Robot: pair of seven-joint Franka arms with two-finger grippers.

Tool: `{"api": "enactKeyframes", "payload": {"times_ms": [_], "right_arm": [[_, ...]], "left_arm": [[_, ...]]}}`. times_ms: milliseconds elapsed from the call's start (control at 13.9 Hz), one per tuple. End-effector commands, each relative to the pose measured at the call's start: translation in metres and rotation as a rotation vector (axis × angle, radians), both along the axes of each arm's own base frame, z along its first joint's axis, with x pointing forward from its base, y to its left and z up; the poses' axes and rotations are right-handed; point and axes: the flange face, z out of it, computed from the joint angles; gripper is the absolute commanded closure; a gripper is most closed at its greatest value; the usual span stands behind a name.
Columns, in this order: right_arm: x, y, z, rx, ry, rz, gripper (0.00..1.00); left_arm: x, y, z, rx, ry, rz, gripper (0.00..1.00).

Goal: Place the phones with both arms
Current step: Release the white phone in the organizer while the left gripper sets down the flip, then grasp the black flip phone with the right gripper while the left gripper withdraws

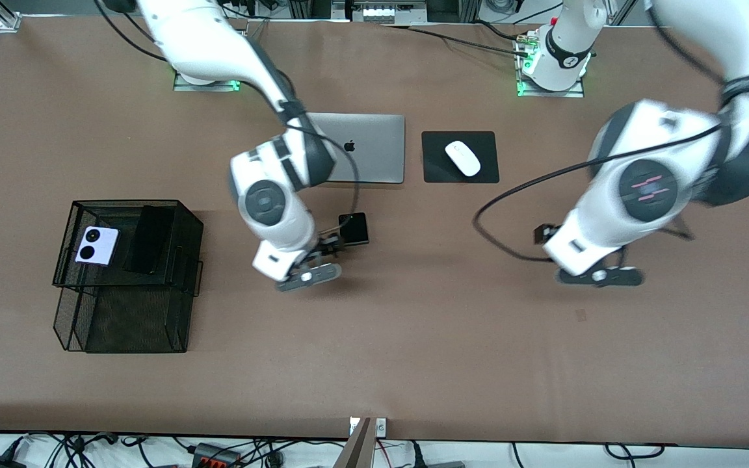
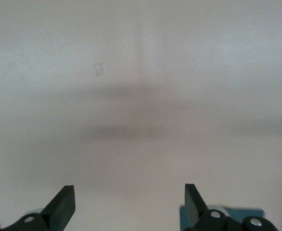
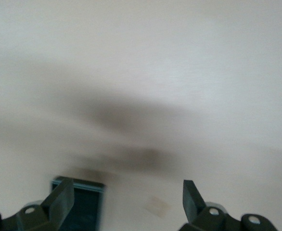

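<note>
the right gripper [image 1: 322, 250] hung wide open, empty, the black flip phone [image 1: 354, 229] at its two o'clock, seemingly awaiting pickup; the left gripper [image 1: 599, 270] moved, fingers wide.

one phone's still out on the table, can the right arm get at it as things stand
Probably yes. The right gripper hangs open right beside the small black phone, which lies flat on the bare table nearer the camera than the laptop, with nothing on top of it.
</note>
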Motion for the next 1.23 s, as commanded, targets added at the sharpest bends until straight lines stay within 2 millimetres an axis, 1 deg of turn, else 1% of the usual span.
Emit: {"api": "enactKeyframes", "payload": {"times_ms": [0, 72, 144, 216, 289, 361, 433, 505, 577, 649, 721, 794, 938, 1010, 1082, 1154], "right_arm": [[-0.014, 0.030, -0.020, 0.015, -0.022, -0.024, 0.00], [-0.022, 0.041, -0.029, 0.014, -0.026, -0.019, 0.00], [-0.031, 0.051, -0.040, 0.010, -0.024, -0.013, 0.00], [-0.036, 0.056, -0.047, 0.005, -0.018, -0.008, 0.00], [-0.038, 0.056, -0.050, 0.000, -0.012, -0.008, 0.00], [-0.042, 0.057, -0.053, -0.007, -0.004, 0.006, 0.00], [-0.047, 0.059, -0.058, -0.014, 0.006, 0.014, 0.00], [-0.055, 0.063, -0.064, -0.022, 0.016, 0.023, 0.00], [-0.060, 0.062, -0.071, -0.033, 0.029, 0.025, 0.00], [-0.063, 0.060, -0.075, -0.040, 0.037, 0.027, 0.00], [-0.066, 0.059, -0.079, -0.047, 0.045, 0.032, 0.00], [-0.068, 0.057, -0.084, -0.054, 0.054, 0.032, 0.00], [-0.072, 0.052, -0.090, -0.066, 0.072, 0.031, 0.00], [-0.074, 0.053, -0.092, -0.071, 0.083, 0.031, 0.00], [-0.079, 0.057, -0.093, -0.064, 0.092, 0.036, 0.00], [-0.080, 0.058, -0.094, -0.059, 0.097, 0.038, 0.00]], "left_arm": [[-0.017, 0.041, 0.046, -0.065, 0.005, -0.035, 0.00], [-0.023, 0.049, 0.062, -0.095, -0.006, -0.068, 0.00], [-0.024, 0.075, 0.072, -0.137, -0.011, -0.063, 0.00], [-0.030, 0.103, 0.089, -0.178, -0.025, -0.067, 0.00], [-0.038, 0.115, 0.094, -0.182, -0.031, -0.110, 0.00], [-0.047, 0.128, 0.098, -0.176, -0.038, -0.107, 0.00], [-0.055, 0.146, 0.100, -0.166, -0.067, -0.071, 0.00], [-0.065, 0.151, 0.110, -0.156, -0.155, -0.063, 0.00], [-0.080, 0.153, 0.114, -0.138, -0.245, -0.070, 0.00], [-0.093, 0.153, 0.115, -0.132, -0.289, -0.075, 0.00], [-0.096, 0.150, 0.113, -0.128, -0.284, -0.082, 0.00], [-0.099, 0.143, 0.107, -0.091, -0.242, -0.108, 0.00], [-0.107, 0.144, 0.101, -0.073, -0.154, -0.107, 0.00], [-0.109, 0.143, 0.100, -0.076, -0.131, -0.104, 0.00], [-0.106, 0.146, 0.106, -0.083, -0.143, -0.101, 0.00], [-0.103, 0.144, 0.107, -0.085, -0.148, -0.103, 0.00]]}}
